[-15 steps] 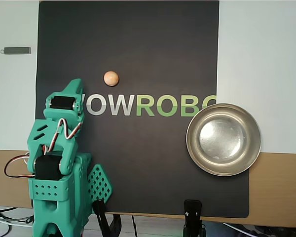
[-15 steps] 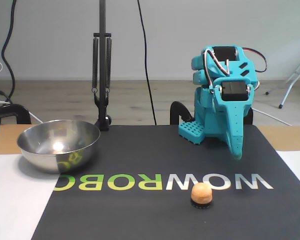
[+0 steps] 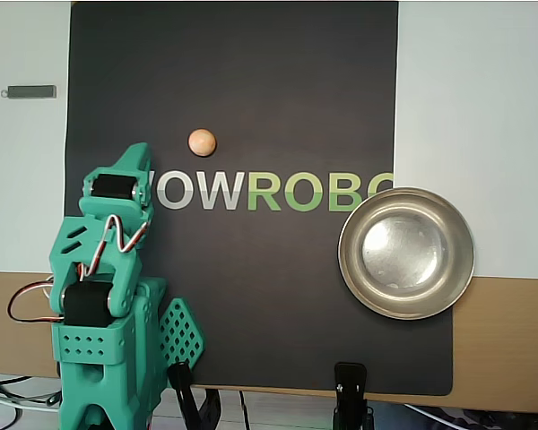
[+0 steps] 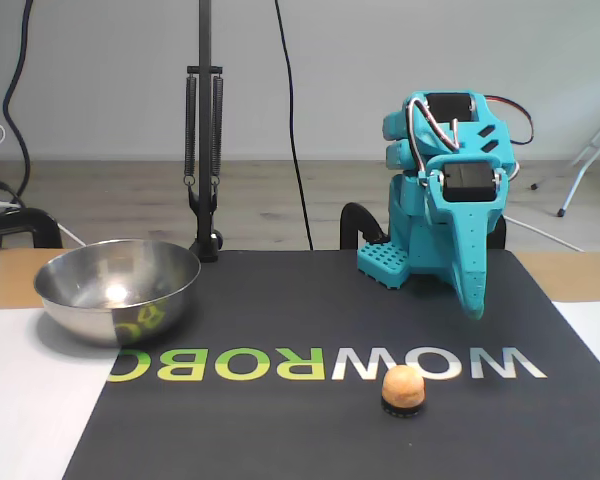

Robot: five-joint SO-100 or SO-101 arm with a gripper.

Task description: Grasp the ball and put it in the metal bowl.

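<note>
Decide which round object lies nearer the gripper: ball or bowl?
The ball, just beyond the gripper; the bowl sits across the mat.

ball (image 3: 202, 141) on mat (image 3: 251, 81) above logo, metal bowl (image 3: 406, 253) right in overhead view, arm (image 3: 108, 269) left

A small peach ball (image 3: 202, 141) sits on the black mat, well apart from the empty, shiny metal bowl (image 3: 406, 253) at the mat's edge.
</note>
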